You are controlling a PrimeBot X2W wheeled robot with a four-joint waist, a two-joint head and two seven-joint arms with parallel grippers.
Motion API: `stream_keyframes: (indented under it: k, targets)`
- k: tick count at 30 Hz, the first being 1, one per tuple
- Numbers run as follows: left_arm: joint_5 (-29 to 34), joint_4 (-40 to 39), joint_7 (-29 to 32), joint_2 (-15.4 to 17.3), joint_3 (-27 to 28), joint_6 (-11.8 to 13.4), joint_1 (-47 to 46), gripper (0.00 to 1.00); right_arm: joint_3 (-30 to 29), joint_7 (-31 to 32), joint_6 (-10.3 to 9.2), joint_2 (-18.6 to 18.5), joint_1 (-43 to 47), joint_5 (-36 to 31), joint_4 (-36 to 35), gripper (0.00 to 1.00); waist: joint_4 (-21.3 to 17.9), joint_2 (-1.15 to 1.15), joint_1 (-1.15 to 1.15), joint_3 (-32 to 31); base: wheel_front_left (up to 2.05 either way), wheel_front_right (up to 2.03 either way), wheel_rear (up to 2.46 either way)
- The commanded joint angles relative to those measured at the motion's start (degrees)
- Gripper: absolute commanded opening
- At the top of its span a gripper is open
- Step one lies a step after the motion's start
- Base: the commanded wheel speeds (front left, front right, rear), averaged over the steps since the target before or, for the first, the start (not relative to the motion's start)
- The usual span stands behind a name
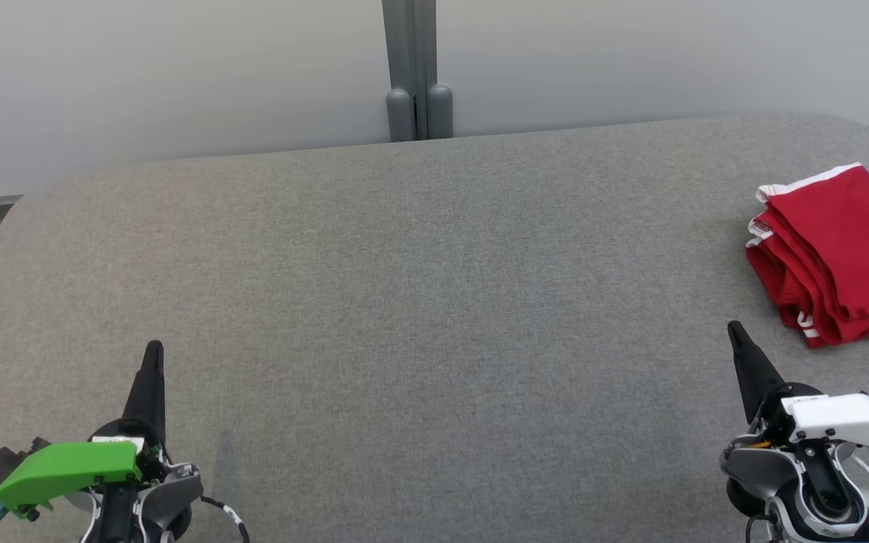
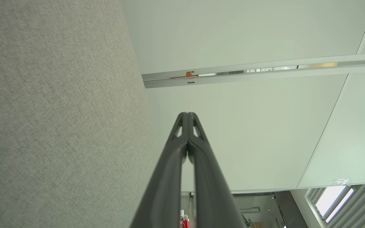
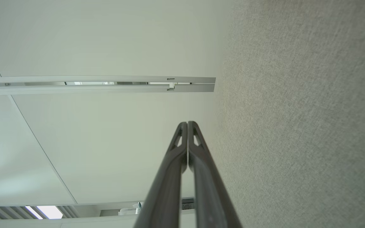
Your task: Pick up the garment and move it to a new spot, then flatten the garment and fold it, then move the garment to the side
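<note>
Red garment (image 1: pixel 838 253) lies folded at the frame's right edge on the grey padded table (image 1: pixel 404 302), probably set aside as the final step. Left gripper (image 1: pixel 153 351) and right gripper (image 1: pixel 735 332): fingers closed, holding nothing, in the lower corners, clear of the cloth.

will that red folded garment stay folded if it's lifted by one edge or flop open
Probably floppy: the red garment lies in soft stacked folds, so a one-edge lift would likely let layers drop open. It looks thin and light. Pushed on the woven grey surface, it may bunch rather than slide.
</note>
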Motion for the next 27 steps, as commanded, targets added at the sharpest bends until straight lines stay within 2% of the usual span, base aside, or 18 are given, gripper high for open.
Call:
stream_keyframes:
  k: [1,7,27]
  targets:
    - [-1.2,-0.4,0.3,0.4,0.3,-0.3,0.7,0.0,-0.2,0.3,0.04,0.0,0.6,1.3,-0.5,0.0,0.0,0.0,0.0,0.0,0.0,0.0,0.0]
    - [-3.3,-0.7,0.9,0.4,0.5,-0.3,0.9,0.0,-0.4,0.8,0.04,0.1,0.7,3.5,-0.8,0.0,-0.1,0.0,0.0,-0.1,0.0,0.0,0.0]
    - [-3.1,-0.6,1.0,0.4,0.5,-0.3,0.8,0.0,-0.4,0.8,0.04,0.1,0.7,3.5,-0.8,0.0,-0.1,0.0,0.0,-0.1,0.0,0.0,0.0]
